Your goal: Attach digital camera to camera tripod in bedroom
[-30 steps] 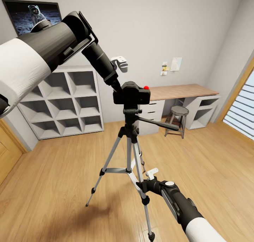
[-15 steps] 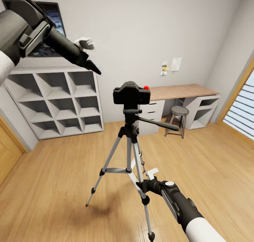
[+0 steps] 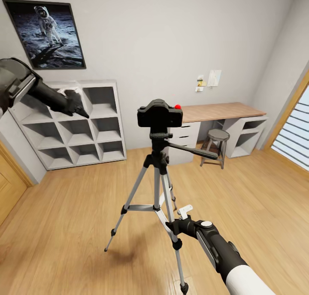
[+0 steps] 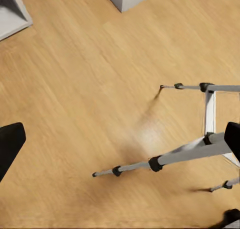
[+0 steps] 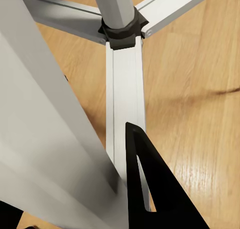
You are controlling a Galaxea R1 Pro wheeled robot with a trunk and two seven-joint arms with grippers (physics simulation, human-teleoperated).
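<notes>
The little black camera [image 3: 159,114] with its red button sits on top of the tripod [image 3: 155,187], which stands on the wood floor [image 3: 77,209] in the middle of the bedroom, in front of the desk [image 3: 221,111] and the stool [image 3: 218,135]. The left gripper [image 3: 74,101] is up by the white shelf [image 3: 92,127], well apart from the camera, with its fingers spread open and nothing in them. The right gripper [image 3: 177,220] is low down beside a silver tripod leg [image 5: 125,134], and I cannot tell if its fingers are open or closed.
</notes>
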